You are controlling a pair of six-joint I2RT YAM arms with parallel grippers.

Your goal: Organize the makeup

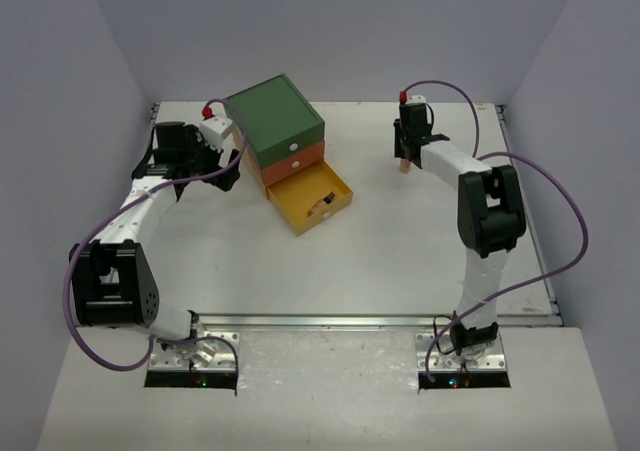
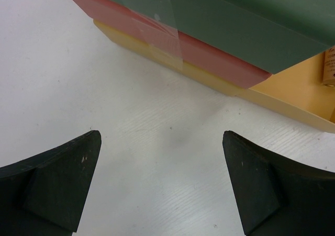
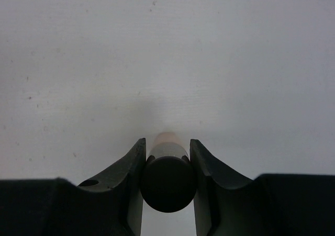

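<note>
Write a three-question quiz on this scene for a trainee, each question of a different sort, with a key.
1. True or false: the left gripper is shut on a pink palette.
2. Which drawer of the box stands open? A green, B orange, C yellow.
3. Fill the gap: the right gripper has its jaws shut on a tan bottle with a ____ cap.

Key: 1 false, its jaws stand open and hold nothing; 2 C, the yellow drawer; 3 dark.
</note>
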